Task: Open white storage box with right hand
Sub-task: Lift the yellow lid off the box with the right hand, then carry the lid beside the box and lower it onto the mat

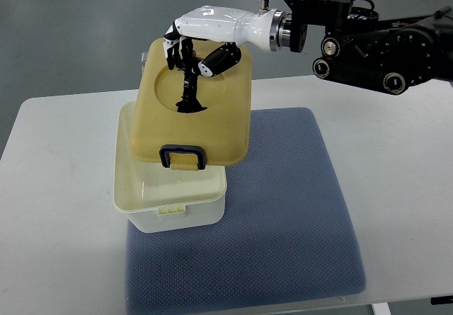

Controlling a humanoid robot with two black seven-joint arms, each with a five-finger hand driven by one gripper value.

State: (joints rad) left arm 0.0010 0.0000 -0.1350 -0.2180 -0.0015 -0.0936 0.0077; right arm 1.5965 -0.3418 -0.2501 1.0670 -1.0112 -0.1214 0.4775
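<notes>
You looked down on a white rounded surface [64, 138] with a blue-grey mat [297, 202] of nubbly woven texture spread across its middle. On the mat's left edge, partly overhanging onto the bare surface, stood the box [173, 205]: a cream-white, smooth plastic tub with rounded corners and a small latch tab on its front rim. Its lid [212, 127], a yellowish rounded rectangle with a shallow circular recess pressed into it, was lifted clear of the tub at the back and tilted toward you. A dark blue loop handle [183, 156] hung at the lid's near edge.

Your right hand [195, 64], with a glossy white shell and black jointed fingers [190, 92], reached in from the upper right on a black arm [382, 46]. The fingers were curled around a black handle on the lid, gripping it, with fingertips lying within the circular recess.
</notes>
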